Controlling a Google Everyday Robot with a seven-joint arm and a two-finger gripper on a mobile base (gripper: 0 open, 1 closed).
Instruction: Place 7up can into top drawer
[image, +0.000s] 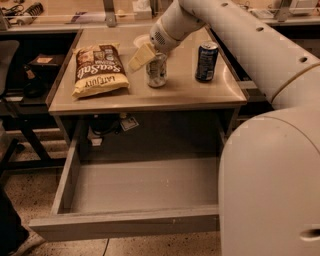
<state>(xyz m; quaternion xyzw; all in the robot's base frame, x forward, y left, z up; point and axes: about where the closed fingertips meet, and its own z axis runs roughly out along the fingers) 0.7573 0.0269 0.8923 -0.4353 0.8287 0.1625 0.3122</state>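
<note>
Hovering at the 7up can (157, 73), claw (151, 56); top drawer (125, 223) wide open.
</note>
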